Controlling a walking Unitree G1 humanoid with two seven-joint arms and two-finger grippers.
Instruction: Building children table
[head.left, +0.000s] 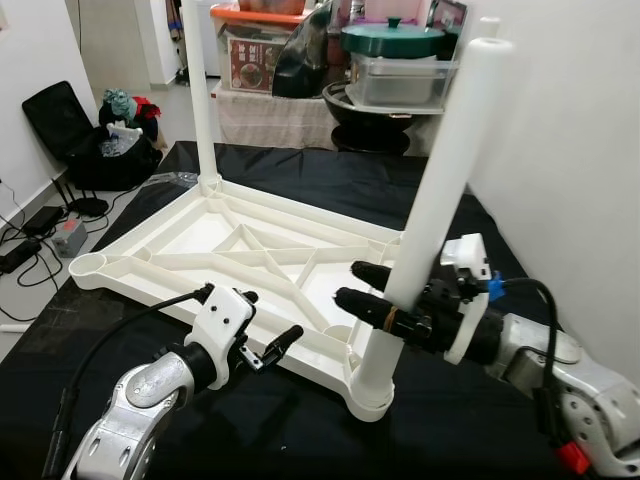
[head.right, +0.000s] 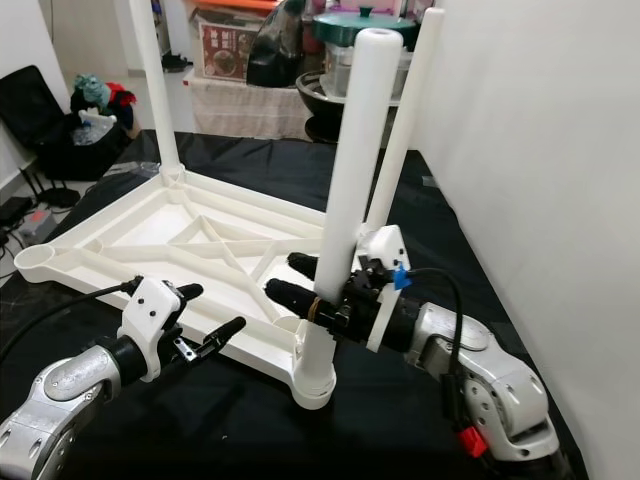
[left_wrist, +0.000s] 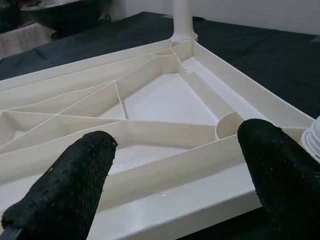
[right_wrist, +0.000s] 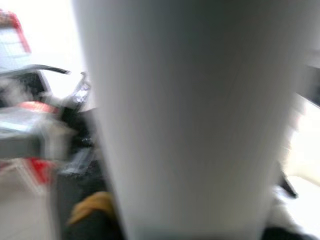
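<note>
The white children's tabletop (head.left: 240, 250) lies upside down on the black-covered worktop (head.left: 470, 420), its ribbed underside facing up. The near leg (head.left: 440, 180) stands in the corner socket at about five o'clock of the tabletop, leaning a little rather than plumb, with its threaded collar just above the socket. The right claw (head.left: 362, 285) is clenched around this leg low on its shaft, one black finger on each side. A second leg (head.left: 200, 90) stands upright in the corner at eleven o'clock, and a third leg (head.right: 405, 110) rises at one o'clock behind the gripped one. The corner socket (head.left: 88, 266) at nine o'clock has no leg in it. The left claw (head.left: 270, 325) hovers released at about six o'clock, just beside the tabletop's near rim, its fingers (left_wrist: 70, 185) spread and holding nothing. The step in hand appears to be seating or screwing the near leg into its socket. The next move likely calls for straightening the leg and turning it home, perhaps with the left claw steadying the tabletop. Beyond twelve o'clock sits household clutter, including a green-lidded pot (head.left: 392, 40).
</note>
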